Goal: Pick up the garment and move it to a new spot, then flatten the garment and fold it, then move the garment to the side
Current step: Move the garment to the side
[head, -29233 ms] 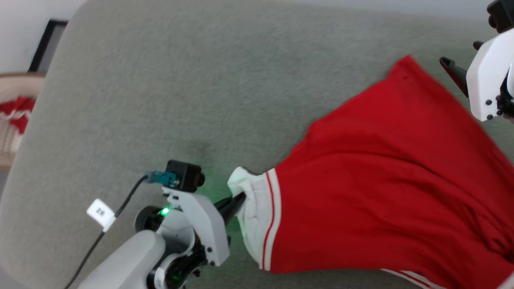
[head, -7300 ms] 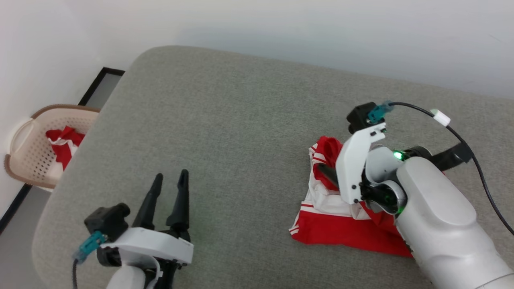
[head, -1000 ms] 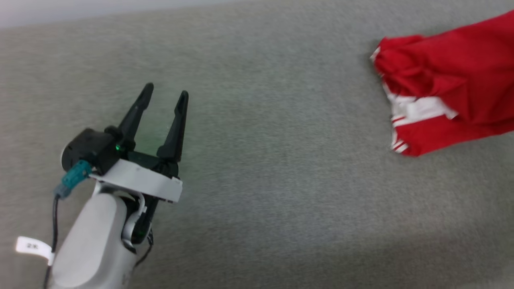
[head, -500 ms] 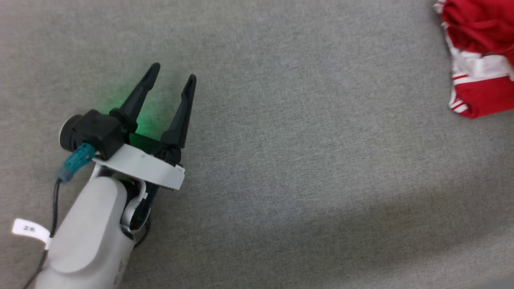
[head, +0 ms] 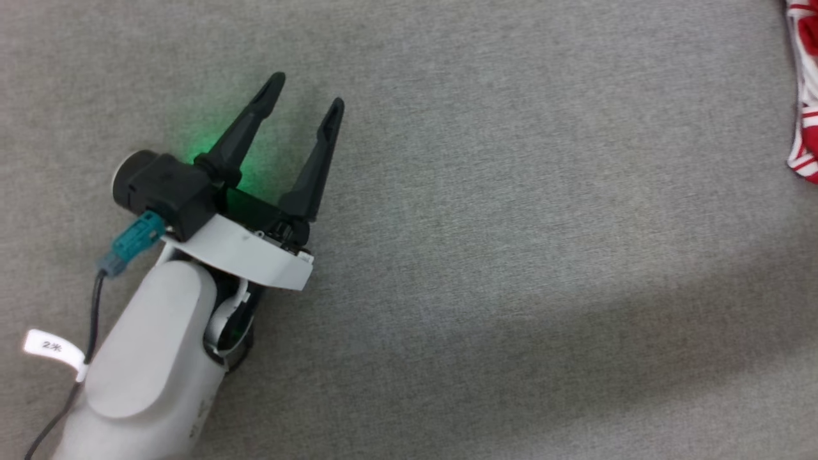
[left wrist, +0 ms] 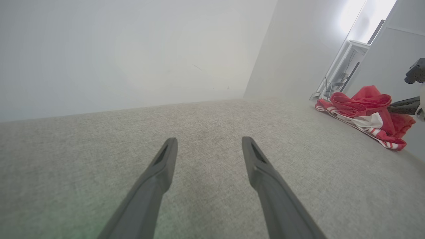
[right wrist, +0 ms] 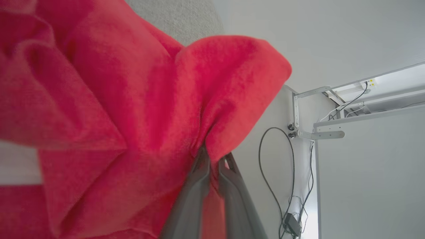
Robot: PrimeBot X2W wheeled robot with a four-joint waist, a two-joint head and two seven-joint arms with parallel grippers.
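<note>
- Garment [left wrist: 363, 111]: red, soft, matte fabric; bunched in loose rounded folds, not flat.
- White band w/ thin red-white stripe trim along lower edge in left wrist view; same trim on garment [head: 806, 128] at far right edge of head view.
- Lower edge resting near far right end of cushion [head: 511, 255], top pulled up; well apart from L gripper [head: 305, 92].
- Up close in right wrist view: fuzzy nap, deep creases fanning out from pinch pt, one lobe puffed out above tips.
- R gripper [right wrist: 215, 156]: nearly closed, pinching a fold of red cloth btw its two tips.
- L gripper: spread wide, nothing btw its tips, low over bare cushion.
- Fingers [left wrist: 269, 186]: long, dark, matte, tapering to narrow tips w/ a slot near each tip.
- Cushion: grey-beige woven cloth, fine even weave, flat top; green glow [head: 223, 137] on it by base of L fingers.
- Behind: plain white wall [left wrist: 132, 49]; black cable [right wrist: 265, 159] looped against wall in right wrist view.
</note>
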